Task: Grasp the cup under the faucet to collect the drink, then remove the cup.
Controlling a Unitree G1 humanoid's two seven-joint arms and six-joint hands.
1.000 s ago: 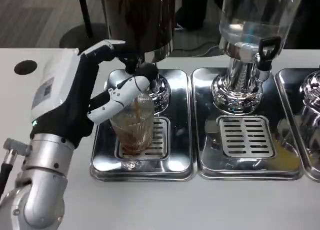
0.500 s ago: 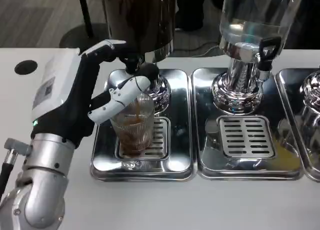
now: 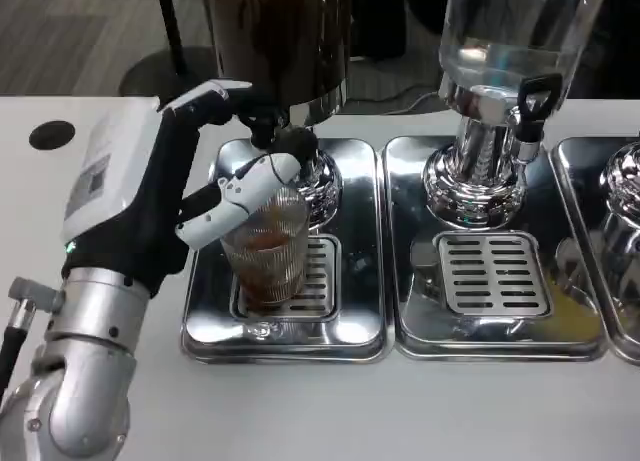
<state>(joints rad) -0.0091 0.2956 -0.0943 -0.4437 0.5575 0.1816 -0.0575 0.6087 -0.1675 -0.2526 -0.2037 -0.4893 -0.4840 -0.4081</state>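
Note:
A clear ribbed cup (image 3: 268, 258) with brown drink in it stands on the drip grate (image 3: 318, 277) of the left tray, under the black faucet (image 3: 285, 139) of the dark dispenser (image 3: 280, 41). My left hand (image 3: 165, 196) is at the faucet's tap, white fingers (image 3: 245, 186) above the cup. The brown liquid fills roughly the lower two thirds of the cup.
A second dispenser (image 3: 510, 41) of clear liquid with a black tap (image 3: 530, 101) stands on the middle steel tray (image 3: 490, 331). Part of a third dispenser (image 3: 625, 181) shows at the right edge. A black round hole (image 3: 50, 135) sits in the table at far left.
The level of brown drink in the cup has risen a little. My left hand and the cup stay in the same place.

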